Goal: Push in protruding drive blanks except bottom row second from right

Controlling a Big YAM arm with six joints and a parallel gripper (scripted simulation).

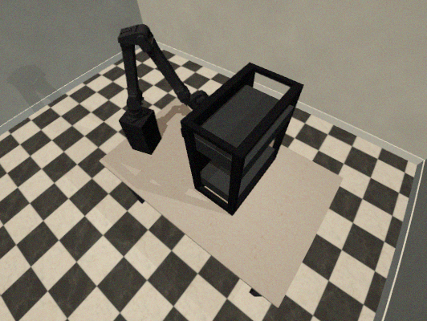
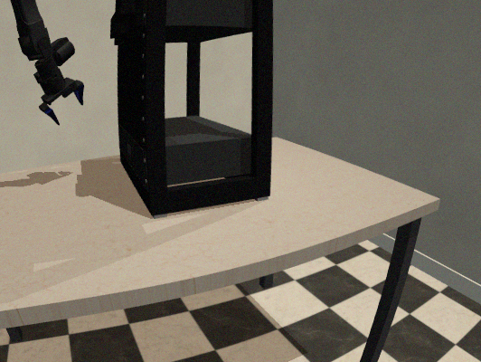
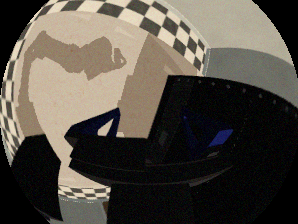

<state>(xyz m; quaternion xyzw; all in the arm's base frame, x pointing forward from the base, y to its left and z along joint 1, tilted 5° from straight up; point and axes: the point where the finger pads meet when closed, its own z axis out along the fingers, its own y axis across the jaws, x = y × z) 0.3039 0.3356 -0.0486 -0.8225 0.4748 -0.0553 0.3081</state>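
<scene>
The rack (image 2: 262, 90) stands upright on the pale desk (image 2: 316, 199), a tall black frame with open sides and dark shelves inside; its front with the drive blanks faces the arm and is seen only edge-on in the exterior view, so I cannot tell which blanks stick out. In the top view the rack (image 1: 241, 168) sits toward the back of the desk (image 1: 281, 241), close beside the arm's base (image 1: 140, 130).

The arm (image 1: 134, 52) rises from that base, bends sharply at its elbow and slopes down toward the rack's front. In the exterior view the gripper (image 2: 63, 101) hangs in the air in front of the rack's lower half, tilted downward, apart from the rack and well above the desk. Its jaws stand wide apart, the blue-tipped fingers (image 2: 80, 94) splayed, with nothing between them and touching nothing. The wrist view shows the right blue finger against the rack's dark front, the left one against the pale desk.
</scene>
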